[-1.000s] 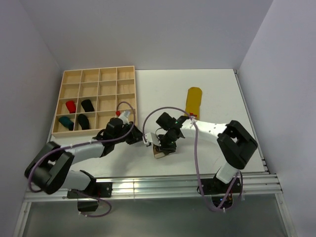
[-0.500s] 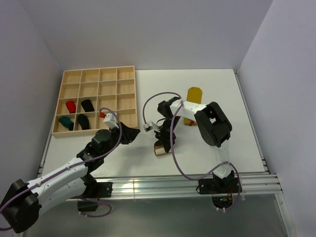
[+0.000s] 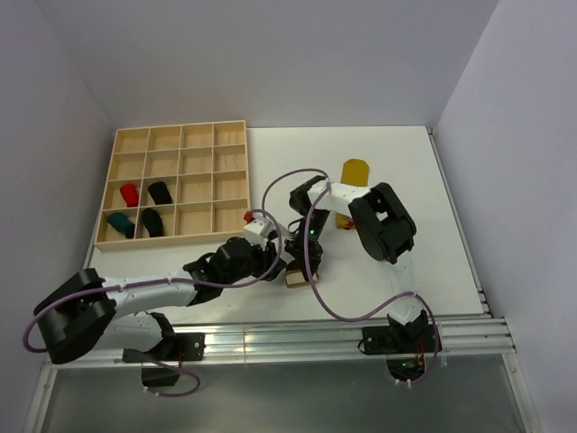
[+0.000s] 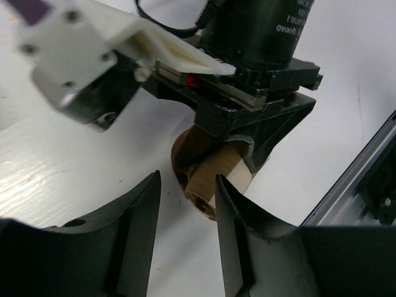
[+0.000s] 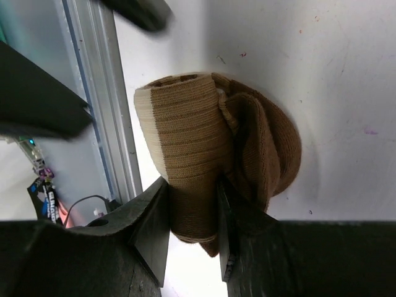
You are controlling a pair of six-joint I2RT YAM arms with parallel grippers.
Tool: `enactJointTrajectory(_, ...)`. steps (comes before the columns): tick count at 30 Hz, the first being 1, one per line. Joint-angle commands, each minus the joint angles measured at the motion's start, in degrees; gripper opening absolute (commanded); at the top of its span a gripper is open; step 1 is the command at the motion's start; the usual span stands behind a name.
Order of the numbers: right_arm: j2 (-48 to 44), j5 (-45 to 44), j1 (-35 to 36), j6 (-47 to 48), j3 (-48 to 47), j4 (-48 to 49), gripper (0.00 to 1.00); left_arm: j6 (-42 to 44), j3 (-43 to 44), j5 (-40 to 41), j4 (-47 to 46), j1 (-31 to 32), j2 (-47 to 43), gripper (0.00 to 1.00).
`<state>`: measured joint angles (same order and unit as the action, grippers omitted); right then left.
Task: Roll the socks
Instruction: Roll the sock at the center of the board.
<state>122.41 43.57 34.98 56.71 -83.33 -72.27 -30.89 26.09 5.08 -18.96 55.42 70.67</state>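
The right gripper (image 5: 192,189) pinches the nearly rolled brown sock (image 5: 185,124), the left gripper (image 4: 185,182) gapes beside it, and the yellow sock (image 3: 353,173) beyond lies flat, unrolled.

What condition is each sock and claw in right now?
Brown sock, rolled, gripped.
Yellow sock, flat, unrolled.
Red sock, rolled, in tray.
Teal sock, rolled, in tray.
Black socks, rolled, in tray.
Right gripper, shut on brown sock.
Left gripper, open, near brown sock.
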Motion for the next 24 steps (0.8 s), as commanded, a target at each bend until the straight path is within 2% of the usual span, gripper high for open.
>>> enactJointTrajectory(1, 2.57, -4.81, 0.00, -0.54, -0.34, 1.96, 0.30, 4.17, 3.79, -3.85, -4.41, 0.83, 3.84, 0.46)
enactJointTrajectory(5, 3.45, -4.81, 0.00, -1.25, -0.69, 1.52, 0.30, 5.67, 4.76, -4.55, -5.74, 1.45, 6.58, 0.50)
enactJointTrajectory(17, 5.29, -4.90, -0.18, -3.01, -2.01, 1.08, 0.30, 8.83, 7.14, -13.87, -5.65, 1.53, 13.26, 0.57)
enactJointTrajectory(24, 5.82, -5.08, -0.18, -3.71, -2.63, 1.17, 0.30, 8.40, 8.36, -15.19, -5.12, 1.53, 16.86, 0.55)
